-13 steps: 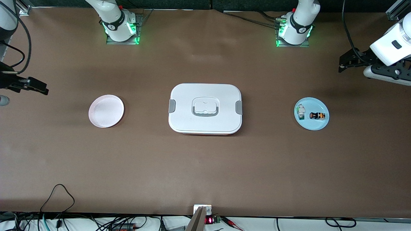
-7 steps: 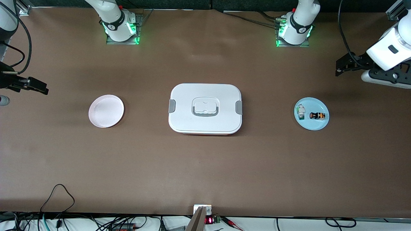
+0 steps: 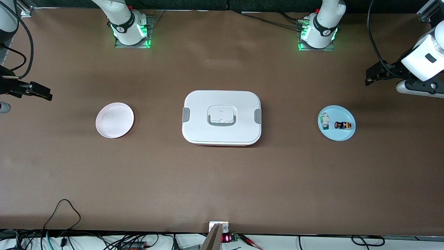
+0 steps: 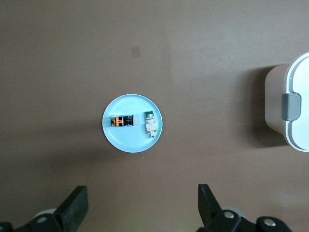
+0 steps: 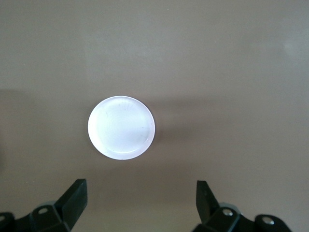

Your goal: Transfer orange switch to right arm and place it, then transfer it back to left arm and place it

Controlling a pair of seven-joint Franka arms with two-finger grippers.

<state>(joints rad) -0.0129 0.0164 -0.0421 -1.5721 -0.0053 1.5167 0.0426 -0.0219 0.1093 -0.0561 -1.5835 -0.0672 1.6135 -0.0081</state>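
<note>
The orange switch (image 3: 343,125), small and black with orange markings, lies on a light blue plate (image 3: 338,136) at the left arm's end of the table, beside a white-and-green component (image 3: 325,121). In the left wrist view the switch (image 4: 121,121) lies on the plate (image 4: 130,142). My left gripper (image 3: 370,76) hangs high over bare table by that plate, open and empty (image 4: 141,203). The white lidded box (image 3: 222,118) stands mid-table. My right gripper (image 3: 43,93) is open and empty (image 5: 141,193), high over the right arm's end.
An empty pink plate (image 3: 114,120) sits between the box and the right arm's end; it also shows in the right wrist view (image 5: 121,127). One latched end of the box shows in the left wrist view (image 4: 294,108). Cables lie along the table's front edge (image 3: 62,208).
The left arm's hand has swayed slightly above its end of the table. The right gripper has shifted a little toward the bases. Nothing on the table has moved.
</note>
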